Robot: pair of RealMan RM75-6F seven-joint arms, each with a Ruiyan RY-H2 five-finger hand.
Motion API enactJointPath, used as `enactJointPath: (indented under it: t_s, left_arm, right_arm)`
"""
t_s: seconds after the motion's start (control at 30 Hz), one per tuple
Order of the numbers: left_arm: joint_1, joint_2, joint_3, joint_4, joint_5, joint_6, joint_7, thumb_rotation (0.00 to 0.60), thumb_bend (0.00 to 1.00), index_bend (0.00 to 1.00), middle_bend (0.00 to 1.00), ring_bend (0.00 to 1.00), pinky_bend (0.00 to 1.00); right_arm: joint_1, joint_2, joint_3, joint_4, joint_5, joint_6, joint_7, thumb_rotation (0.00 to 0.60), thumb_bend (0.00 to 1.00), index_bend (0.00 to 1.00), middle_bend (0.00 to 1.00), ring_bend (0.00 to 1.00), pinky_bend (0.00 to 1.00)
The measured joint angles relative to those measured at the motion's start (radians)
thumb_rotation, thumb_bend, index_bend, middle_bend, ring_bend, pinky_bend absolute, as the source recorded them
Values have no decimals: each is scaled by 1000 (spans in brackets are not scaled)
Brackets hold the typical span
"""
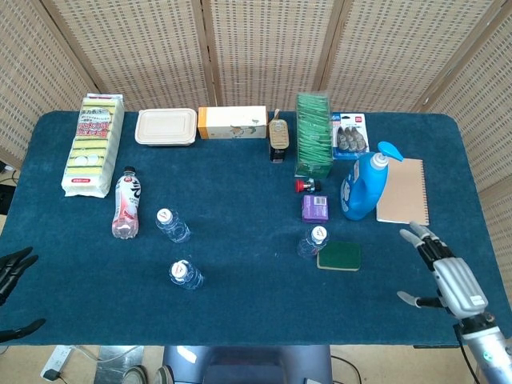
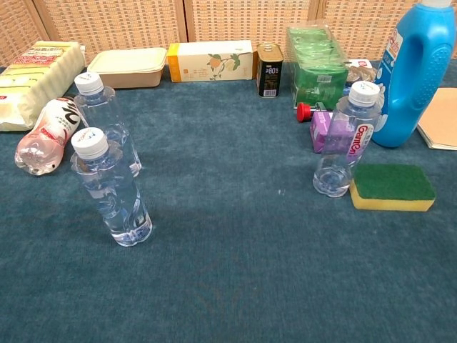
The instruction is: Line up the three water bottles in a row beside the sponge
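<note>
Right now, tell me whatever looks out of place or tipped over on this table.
The pink-labelled bottle lies on its side near the sponge pack, while the clear water bottles all stand upright. Only one water bottle stands beside the green sponge; two are far off. No spill or damage shows.

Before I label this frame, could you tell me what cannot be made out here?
- Left hand: head view, cut off by the left edge; its fingers' pose is unclear.
- Right hand: absent from the chest view.
- Notebook: chest view, cut by the right edge.
- Can label: too small.
</note>
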Motion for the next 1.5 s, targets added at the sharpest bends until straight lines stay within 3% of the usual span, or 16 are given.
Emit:
enactJointPath:
  t_s: [0.23, 0.4, 0.7, 0.87, 1.17, 1.5]
  left_arm:
    - [-72, -47, 33, 116, 53, -61, -175, 600, 131, 0, 0, 0, 49]
    - [-113, -150, 35, 230, 73, -50, -306, 600, 132, 0, 0, 0, 49]
    - [-213, -300, 46, 317, 111, -59, -466, 600, 131, 0, 0, 0, 49]
    - [-254, -351, 48, 315, 113, -76, -491, 600, 131, 0, 0, 0, 49]
    - [-329, -417, 40, 244, 55, -200, -488, 600, 131, 0, 0, 0, 49]
    - [-406, -552, 12, 279, -3, -302, -478, 600, 130, 0, 0, 0, 49]
  right_arm:
    - [-96, 2, -40, 4, -42, 86, -1, 600, 26, 81, 7, 0, 130]
    - [-135, -1, -41, 27, -73, 137, 34, 600, 25, 81, 7, 0, 131]
    - [-159, 1, -25, 61, -88, 151, 88, 600, 25, 82, 7, 0, 130]
    - [-165, 5, -19, 66, -98, 150, 106, 600, 26, 84, 5, 0, 131]
    - [-169, 9, -11, 69, -119, 145, 124, 600, 25, 86, 2, 0, 131]
    - [-180, 18, -8, 74, -144, 161, 154, 600, 25, 86, 2, 0, 129]
